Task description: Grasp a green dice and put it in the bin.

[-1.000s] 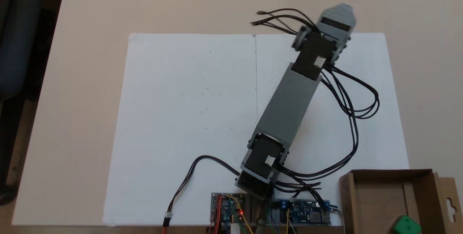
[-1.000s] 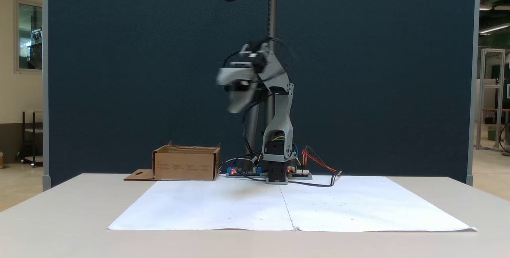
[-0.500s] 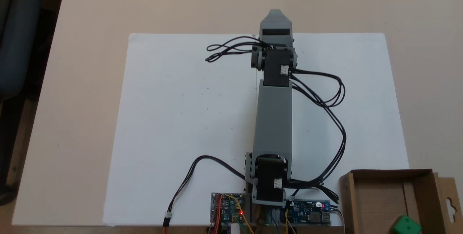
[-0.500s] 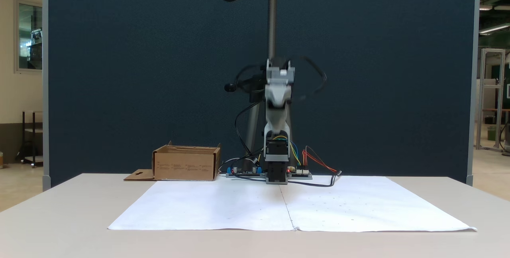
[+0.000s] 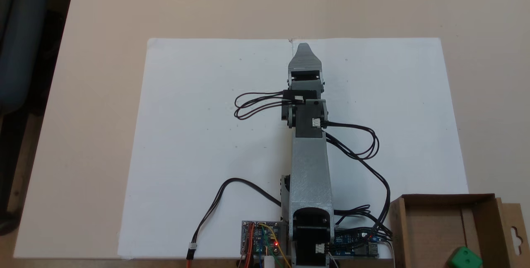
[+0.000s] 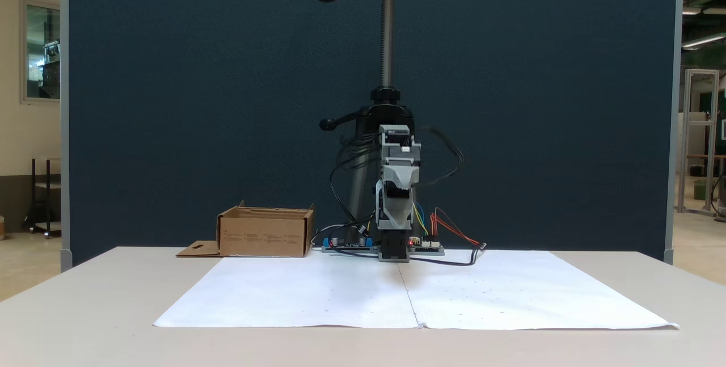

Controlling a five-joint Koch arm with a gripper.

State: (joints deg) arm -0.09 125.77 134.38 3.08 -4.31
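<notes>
- The green dice (image 5: 466, 258) sat inside the bin (image 5: 430, 226), down in the lower right corner of the top-down fixed view, right at the bottom edge of the frame, with two pips showing on its top face.
- The gripper (image 5: 303, 48) was way off from it, up near the top centre of that frame, pointing at the seam where the two white paper sheets (image 5: 207, 135) met. So dice and gripper were well apart, with most of the arm (image 5: 310, 168) and the right-hand sheet between them.
- From above I only saw one grey pointed tip, and in the front fixed view the gripper (image 6: 395, 215) faced the camera head-on and looked a bit blurry, so honestly I couldn't tell if the jaws were apart or together. Nothing green was in it, though.
- In the front fixed view the bin (image 6: 265, 233) stood left of the arm's base, its hang-tab flap (image 6: 197, 249) lying flat on the table (image 6: 85, 310) on the left side. The dice was hidden behind the walls there.
- Writing: the front wall of the bin had a few small blocks of printed text, way too tiny to read. The circuit boards (image 5: 260, 239) at the arm's base showed a red light, no readable labels.
</notes>
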